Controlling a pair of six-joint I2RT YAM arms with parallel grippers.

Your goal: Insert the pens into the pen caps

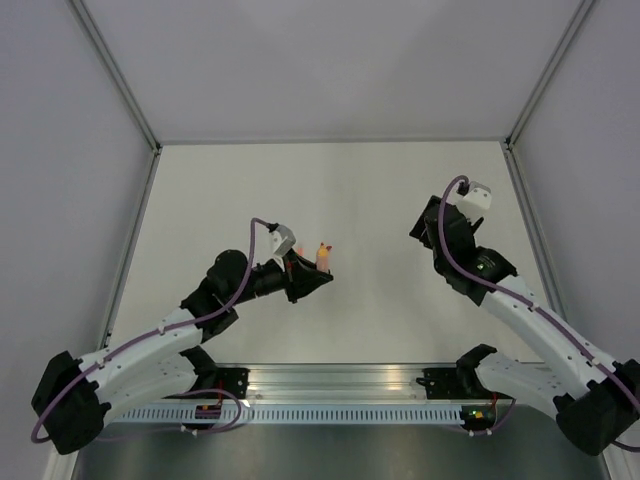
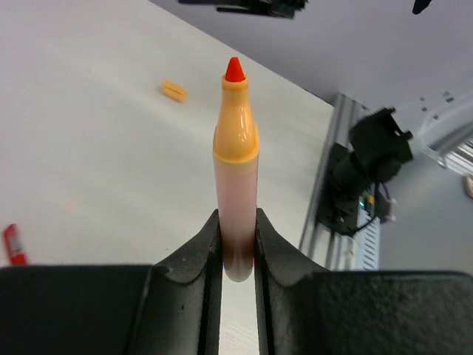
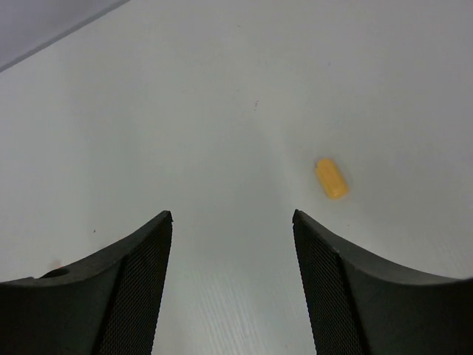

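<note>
My left gripper (image 2: 237, 218) is shut on the lower end of an orange-pink pen (image 2: 236, 148), which sticks straight out past the fingers with its bare red tip pointing away. In the top view this pen (image 1: 323, 254) juts from the left gripper (image 1: 312, 274) near the table's middle. A short orange pen cap (image 2: 174, 90) lies on the table beyond the tip. My right gripper (image 3: 233, 214) is open and holds nothing, and the orange cap (image 3: 331, 178) lies just ahead of its right finger. In the top view the right gripper (image 1: 422, 230) hangs at the right.
A red item (image 2: 12, 244) lies on the table at the left edge of the left wrist view, cut off so I cannot tell pen from cap. The aluminium rail (image 1: 340, 385) runs along the near edge. Walls enclose the white table (image 1: 350, 190).
</note>
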